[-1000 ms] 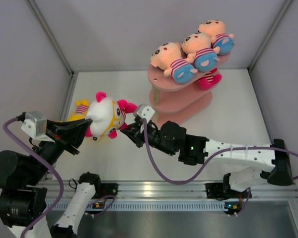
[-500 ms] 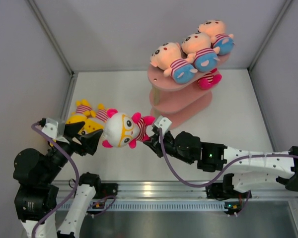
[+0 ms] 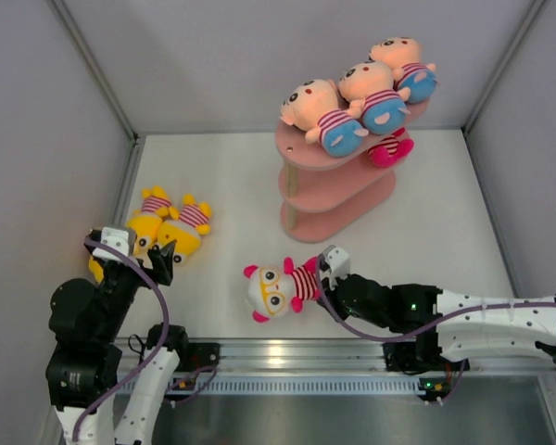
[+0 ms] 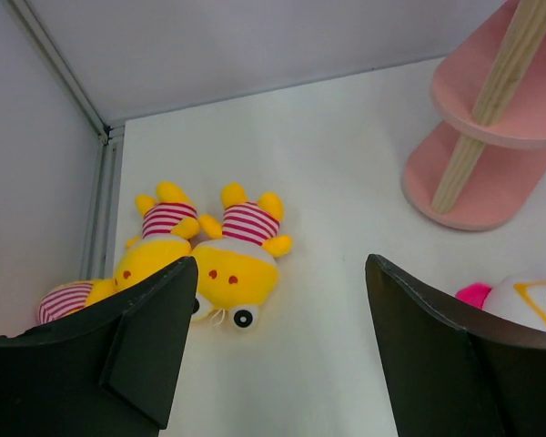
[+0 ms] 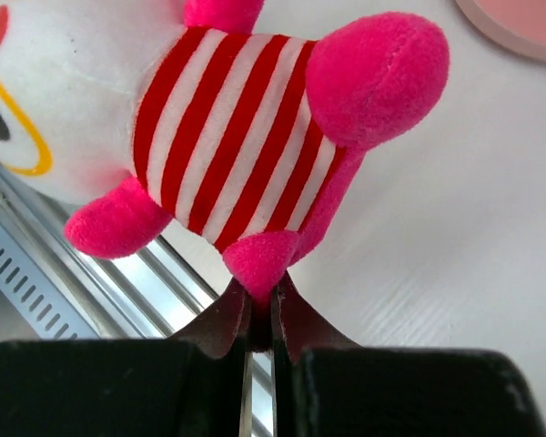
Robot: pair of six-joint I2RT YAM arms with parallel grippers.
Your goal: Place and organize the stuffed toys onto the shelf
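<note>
1. White tabletop [image 3: 232, 185] boxed by grey walls forms the workspace; the toys not on the shelf lie toward its 6 and 9 o'clock sides.
2. At 1 o'clock stands the pink three-tier shelf with oblong boards on pale posts [image 3: 338, 190]. Its top board looks full, with three peach-faced plush dolls in striped shirts and blue shorts [image 3: 371, 93] in a row, so I judge a lower board the sensible target.
3. At 6 o'clock, near the metal rail [image 3: 287, 352], is the white-faced plush doll with magenta limbs and a red-striped shirt [image 3: 280, 287]. The right gripper [image 5: 259, 305] is pinched narrowly on one magenta foot only. So thin a hold will probably let the soft body dangle and swing. A slow lift, a level carry toward 1 o'clock and entry between the posts would serve best, with release only once the body rests on a board.
4. At 9 o'clock two yellow plush dolls in striped shirts [image 4: 209, 255] lie side by side. The left gripper [image 4: 282, 273] hangs near them, jaws wide and empty.
5. Hard to read: the top board hides most of the lower tiers, and only a magenta-limbed toy [image 3: 389, 148] peeks out at the middle tier's 3 o'clock end. A striped scrap [image 4: 50, 305] beside the left finger may be a third yellow doll; I cannot tell. Whether the held doll touches the table is unclear.
</note>
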